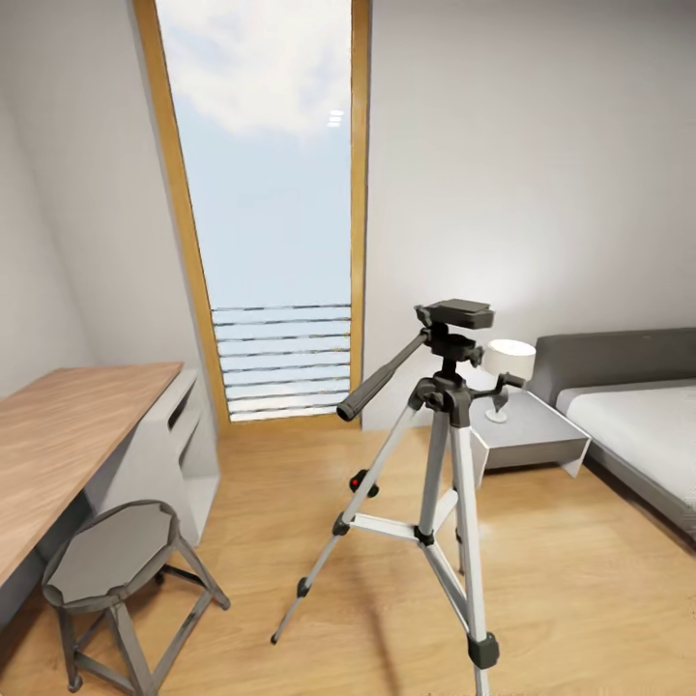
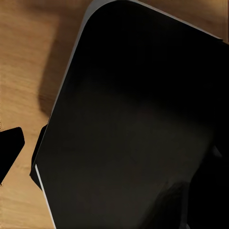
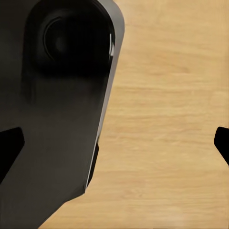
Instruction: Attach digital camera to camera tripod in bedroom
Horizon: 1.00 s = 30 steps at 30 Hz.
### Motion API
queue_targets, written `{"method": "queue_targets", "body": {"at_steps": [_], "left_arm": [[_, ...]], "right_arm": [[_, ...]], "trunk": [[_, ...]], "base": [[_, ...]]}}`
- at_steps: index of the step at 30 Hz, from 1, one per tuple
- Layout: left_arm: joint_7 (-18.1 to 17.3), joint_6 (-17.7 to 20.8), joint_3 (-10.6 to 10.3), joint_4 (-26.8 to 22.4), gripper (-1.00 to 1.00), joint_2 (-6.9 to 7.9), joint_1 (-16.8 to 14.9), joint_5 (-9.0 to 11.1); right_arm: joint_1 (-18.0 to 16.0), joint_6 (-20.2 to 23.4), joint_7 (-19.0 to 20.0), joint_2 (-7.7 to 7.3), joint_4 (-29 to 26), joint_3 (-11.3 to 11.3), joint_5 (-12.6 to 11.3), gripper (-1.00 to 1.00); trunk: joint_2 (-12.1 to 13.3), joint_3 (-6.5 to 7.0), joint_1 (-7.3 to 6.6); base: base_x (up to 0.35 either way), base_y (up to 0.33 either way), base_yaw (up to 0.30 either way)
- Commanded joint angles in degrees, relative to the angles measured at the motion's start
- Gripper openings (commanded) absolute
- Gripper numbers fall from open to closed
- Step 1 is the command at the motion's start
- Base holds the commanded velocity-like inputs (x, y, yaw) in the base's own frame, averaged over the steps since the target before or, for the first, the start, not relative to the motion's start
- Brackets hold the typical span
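Note:
The camera tripod (image 1: pixel 440 454) stands upright on the wood floor in the middle of the bedroom, its silver legs spread and its black head (image 1: pixel 456 317) bare on top, with the pan handle (image 1: pixel 382 379) slanting down toward the left. Behind its left leg, low on the floor, lies a small black object with a red dot, the digital camera (image 1: pixel 364 482). My right gripper (image 3: pixel 114 143) is open over bare floor, one dark fingertip (image 3: pixel 9 148) at each side. My left gripper (image 2: pixel 114 143) hangs beside the robot's dark body (image 2: pixel 143 119) with one fingertip (image 2: pixel 9 149) visible far out; nothing is held.
A wooden desk (image 1: pixel 68 435) runs along the left wall with a grey stool (image 1: pixel 111 556) in front. A nightstand (image 1: pixel 527 435) with a white lamp (image 1: pixel 507 362) stands behind the tripod, and a grey bed (image 1: pixel 638 416) is at the right. A tall window (image 1: pixel 271 213) fills part of the far wall.

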Motion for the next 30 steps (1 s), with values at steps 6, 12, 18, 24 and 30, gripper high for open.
{"method": "queue_targets", "body": {"at_steps": [6,12,18,24,30], "left_arm": [[0.0,0.0,0.5,-0.1,1.0,-0.01,0.0,0.0],[0.0,0.0,0.5,-0.1,1.0,-0.01,0.0,0.0],[0.0,0.0,0.5,-0.1,1.0,-0.05,0.0,0.0],[0.0,0.0,0.5,-0.1,1.0,-0.02,0.0,0.0],[0.0,0.0,0.5,-0.1,1.0,-0.05,0.0,0.0]], "right_arm": [[0.0,-0.1,-0.1,-0.02,0.0,0.1,0.3,1.0],[0.0,0.1,-0.1,-0.25,-0.4,-0.2,0.3,1.0],[-0.2,1.3,0.4,-1.02,-2.3,-0.4,0.2,1.0],[-0.2,9.5,0.6,-0.99,-23.2,-0.7,-0.2,1.0],[-0.1,13.2,0.5,-0.79,-29.7,-0.8,-0.2,1.0]], "trunk": [[0.0,0.02,0.0],[0.0,0.03,0.0],[0.0,0.03,0.0],[0.0,0.03,0.0],[0.0,0.03,0.0]], "base": [[0.0,0.0,-0.175],[0.0,0.0,-0.035],[0.0,0.0,-0.005],[0.0,0.0,0.0],[0.0,0.0,0.0]]}}
